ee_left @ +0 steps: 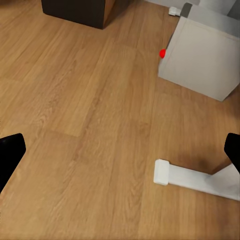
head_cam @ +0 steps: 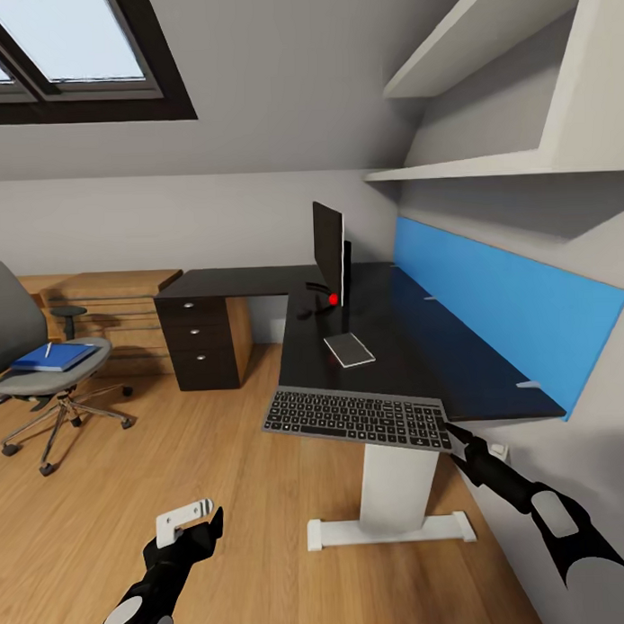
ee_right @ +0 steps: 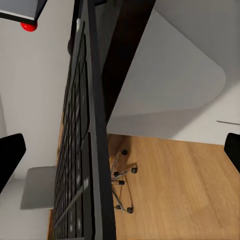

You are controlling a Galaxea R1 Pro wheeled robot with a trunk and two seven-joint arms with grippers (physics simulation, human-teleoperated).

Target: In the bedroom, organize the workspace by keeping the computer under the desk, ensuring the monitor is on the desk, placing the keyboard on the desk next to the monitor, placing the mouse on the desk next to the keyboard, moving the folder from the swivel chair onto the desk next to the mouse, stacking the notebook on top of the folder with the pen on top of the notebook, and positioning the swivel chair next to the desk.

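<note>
Nearest the head camera, the left gripper (head_cam: 209,518) is held low over the wood floor (head_cam: 173,461) with its fingers spread and nothing between them; in the left wrist view the two dark fingertips (ee_left: 10,150) are seen far apart above bare floorboards, with the counter's white foot (ee_left: 165,172) and a light grey box bearing a red dot (ee_left: 202,55) beyond. At lower right, the right gripper (head_cam: 453,433) is reached up to the right end of the keyboard (head_cam: 356,417), which lies across the near end of the counter (head_cam: 385,345) and overhangs its front edge. Whether the keyboard is actually pinched cannot be told: in the right wrist view the fingers (ee_right: 10,155) are shown wide apart, with the keyboard (ee_right: 82,150) seen edge-on between them. Farther along the black counter top, the notebook (head_cam: 349,349) lies flat, apart from the keyboard. Behind it the monitor (head_cam: 330,254) stands upright on the counter, turned edge-on to the camera, a red dot at its lower corner. A blue panel (head_cam: 501,305) runs along the wall beside the counter. To the left, well apart from the counter, the swivel chair (head_cam: 40,375) stands on the floor, with the blue folder (head_cam: 54,359) resting on its seat and the pen (head_cam: 49,349) lying on the folder. At the far left end, the counter's black drawer unit (head_cam: 198,341) is seen.
</note>
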